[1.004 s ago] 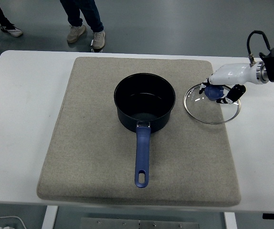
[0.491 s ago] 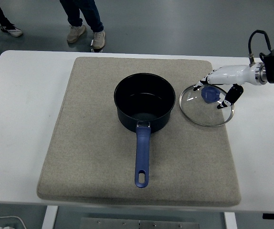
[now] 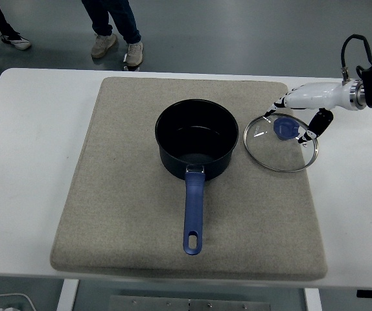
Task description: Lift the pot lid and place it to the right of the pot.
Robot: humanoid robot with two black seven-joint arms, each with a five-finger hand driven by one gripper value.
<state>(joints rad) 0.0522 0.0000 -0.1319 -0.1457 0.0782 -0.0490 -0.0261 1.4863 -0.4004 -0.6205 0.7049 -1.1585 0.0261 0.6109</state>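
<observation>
A dark blue pot [image 3: 196,138] with a long blue handle [image 3: 193,210] stands uncovered in the middle of the grey mat [image 3: 127,194]. Its glass lid [image 3: 280,142], with a blue knob [image 3: 284,127], lies flat on the mat just right of the pot. My right hand [image 3: 295,115], white with black fingertips, hovers over the lid's far right side with fingers spread, holding nothing. The left arm is out of view.
The mat covers most of the white table [image 3: 30,149]. Two people's legs and shoes [image 3: 115,39] stand on the floor beyond the table's far edge, at upper left.
My right hand let go of the lid's knob, spread its fingers and stayed over the lid. The lid settled flat, slightly nearer the pot.
</observation>
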